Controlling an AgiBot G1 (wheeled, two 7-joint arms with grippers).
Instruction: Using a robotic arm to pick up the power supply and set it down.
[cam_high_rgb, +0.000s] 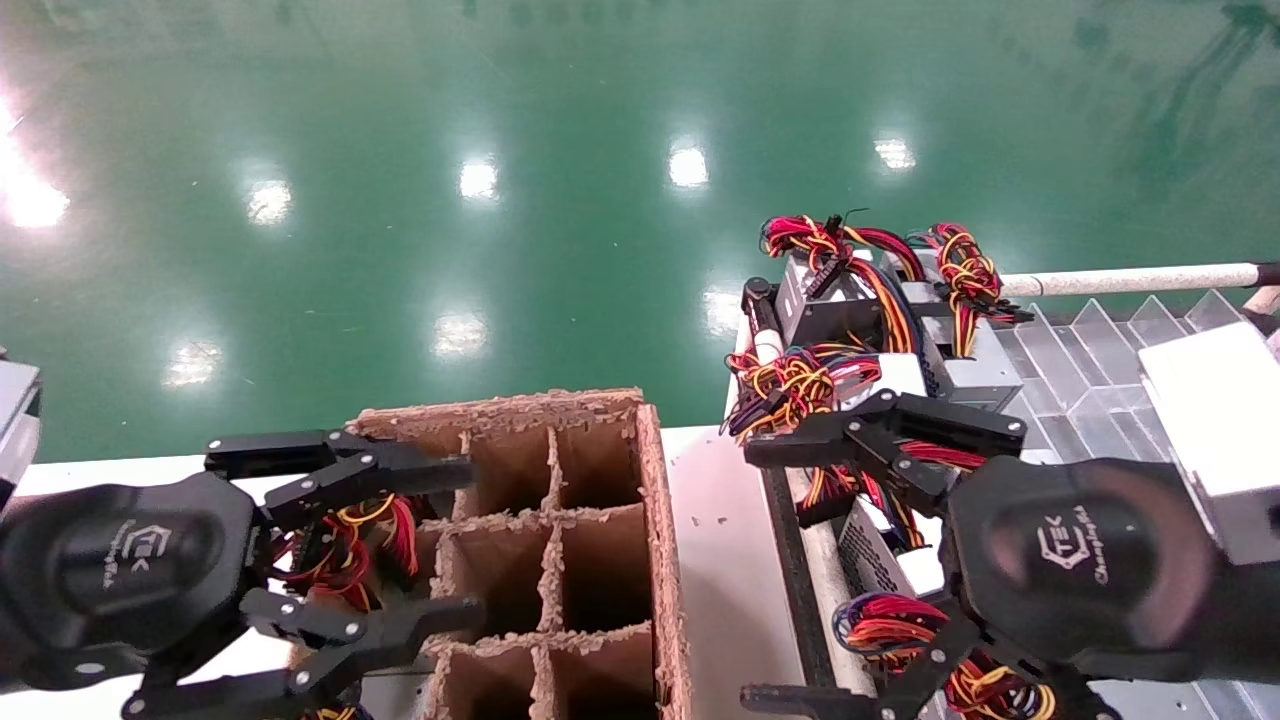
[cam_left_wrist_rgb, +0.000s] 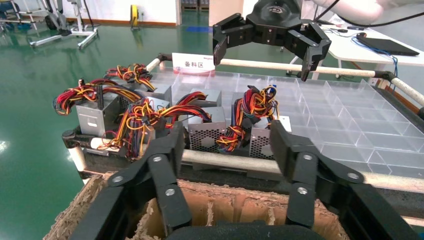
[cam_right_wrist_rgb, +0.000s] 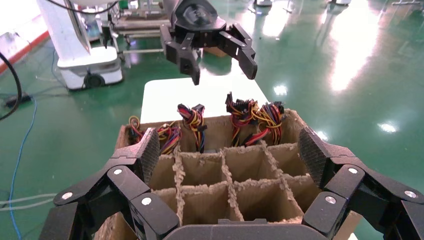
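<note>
Several silver-grey power supplies with red, yellow and black wire bundles lie on the rack at the right; their perforated sides show in the left wrist view. My right gripper hangs open just above the nearest of them, holding nothing. Over the left column of the brown cardboard divider box, my left gripper is open and empty too. Wire bundles stick up from the cells on that side of the box.
A clear plastic divider tray fills the rack behind the power supplies, bounded by a white pipe rail. A white label sign stands at the rack's far edge. The box rests on a white table. Green floor lies beyond.
</note>
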